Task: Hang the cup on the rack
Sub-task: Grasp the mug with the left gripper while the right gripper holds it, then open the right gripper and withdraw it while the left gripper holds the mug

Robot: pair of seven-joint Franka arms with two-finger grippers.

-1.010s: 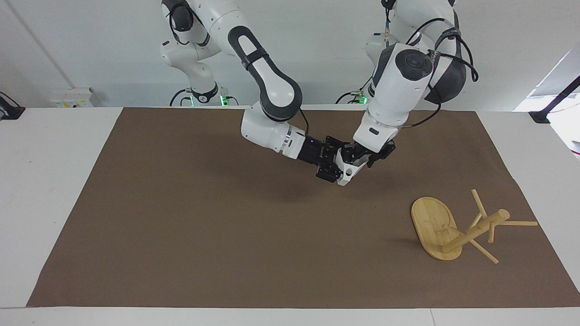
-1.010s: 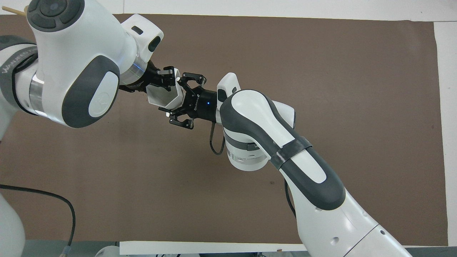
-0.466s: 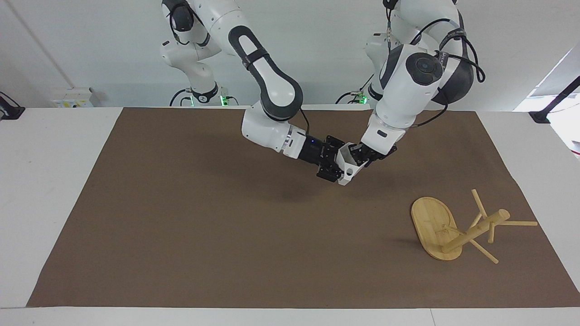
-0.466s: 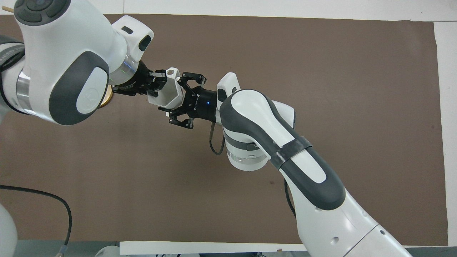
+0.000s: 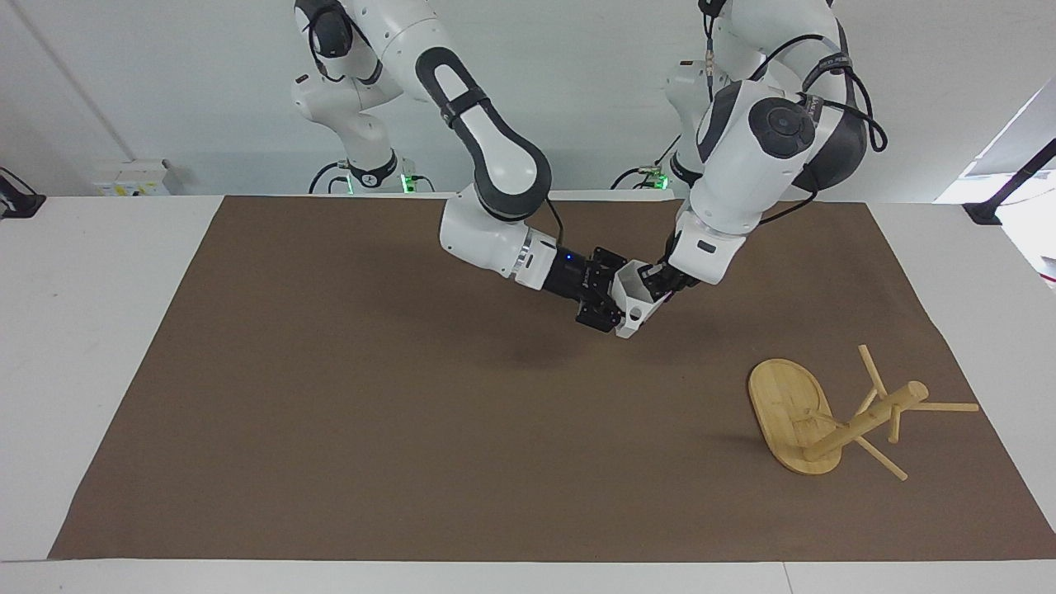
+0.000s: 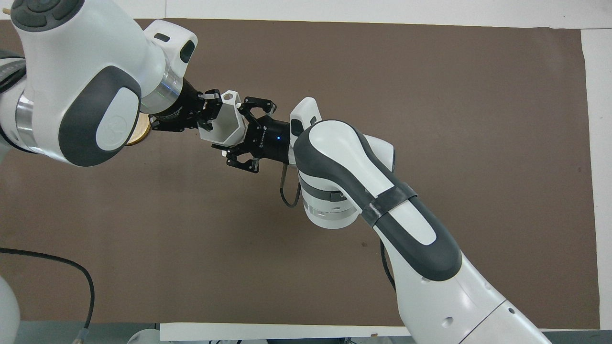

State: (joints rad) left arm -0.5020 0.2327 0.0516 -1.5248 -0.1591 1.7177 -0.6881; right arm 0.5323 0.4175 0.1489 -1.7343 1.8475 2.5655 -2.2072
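The right claw (image 5: 617, 304) hangs over the middle of the brown mat (image 5: 330, 396), its fingers spread wide around the base end of the cup (image 5: 634, 299), still gripping it from both sides. From the cup's other end the left claw (image 5: 656, 285) reaches into the open mouth, and its fingers look pinched on the rim wall; the overhead view shows them (image 6: 206, 102) at the hexagonal rim while the right claw's fingers (image 6: 258, 102) stand apart on either side of the tapering body. So the cup (image 6: 224, 125) is in the air between the two claws, lying on its side, its pierced handle toward six o'clock in the facing view and toward twelve o'clock in the overhead view. Going outward from there, the rack (image 5: 833, 412) is well apart from the cup, at about four o'clock from it in the facing view, toward the left arm's end of the desk (image 5: 82, 346). It is upright, with its oval base lying flat on the mat, the post standing up and the pegs splayed out, clear of the mat. As a judgement, the task is perhaps a third done: the cup has been lifted and the handover to the left arm seems nearly complete. Left to do are freeing the cup from the right claw and slipping the handle hole over a peg.
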